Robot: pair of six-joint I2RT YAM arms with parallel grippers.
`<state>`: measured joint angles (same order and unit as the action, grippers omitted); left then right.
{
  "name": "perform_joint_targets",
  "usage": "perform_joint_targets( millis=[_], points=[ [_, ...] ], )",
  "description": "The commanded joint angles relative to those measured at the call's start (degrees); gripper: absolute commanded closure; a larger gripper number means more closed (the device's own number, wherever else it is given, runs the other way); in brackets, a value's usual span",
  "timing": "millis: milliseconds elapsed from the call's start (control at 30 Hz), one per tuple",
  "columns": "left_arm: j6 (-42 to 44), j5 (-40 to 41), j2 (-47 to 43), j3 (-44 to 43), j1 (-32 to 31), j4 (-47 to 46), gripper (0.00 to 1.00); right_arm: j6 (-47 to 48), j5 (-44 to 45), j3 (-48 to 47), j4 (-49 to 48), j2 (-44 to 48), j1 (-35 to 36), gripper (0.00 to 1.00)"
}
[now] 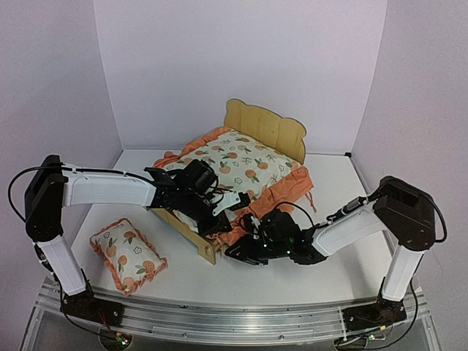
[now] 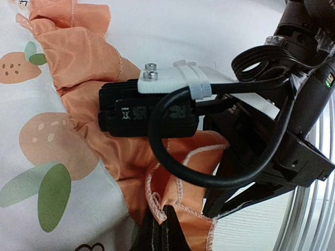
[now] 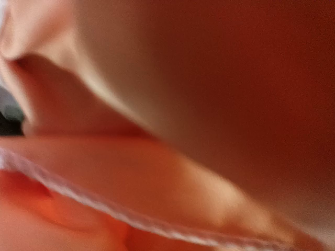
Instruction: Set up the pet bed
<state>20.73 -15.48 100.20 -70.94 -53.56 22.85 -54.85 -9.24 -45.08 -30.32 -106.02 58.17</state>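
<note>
The pet bed stands mid-table, its plywood bear-ear headboard [image 1: 265, 126] at the far end and its low footboard [image 1: 199, 240] nearest me. The fruit-print mattress cushion [image 1: 238, 162] lies on it, and the orange ruffle [image 1: 235, 234] spills over the front corner. In the left wrist view my left gripper [image 2: 165, 232] is shut on the ruffle's stitched hem [image 2: 180, 201]. From above, that left gripper [image 1: 219, 221] sits at the bed's front corner. My right gripper [image 1: 246, 248] is pressed into the same ruffle just to its right. Blurred orange fabric [image 3: 172, 157] fills the right wrist view and hides the fingers.
A small fruit-print pillow [image 1: 128, 256] lies on the table at the front left, apart from the bed. The right arm's wrist camera and looped black cable [image 2: 157, 107] hang close above my left fingers. White walls enclose the table on three sides.
</note>
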Motion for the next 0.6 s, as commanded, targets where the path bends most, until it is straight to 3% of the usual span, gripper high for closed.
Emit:
perform_joint_targets(
  millis=[0,400,567],
  points=[
    [0.4,4.1,-0.3,1.7,1.1,-0.4,1.00,-1.6,-0.2,2.2,-4.8,0.6,0.5,0.70],
    [1.2,4.8,0.0,2.1,1.1,-0.6,1.00,8.5,5.7,11.9,-13.9,5.7,3.0,0.51],
    [1.2,4.7,-0.3,2.3,1.1,-0.5,1.00,24.4,14.7,14.1,-25.3,3.1,6.9,0.49]
  ],
)
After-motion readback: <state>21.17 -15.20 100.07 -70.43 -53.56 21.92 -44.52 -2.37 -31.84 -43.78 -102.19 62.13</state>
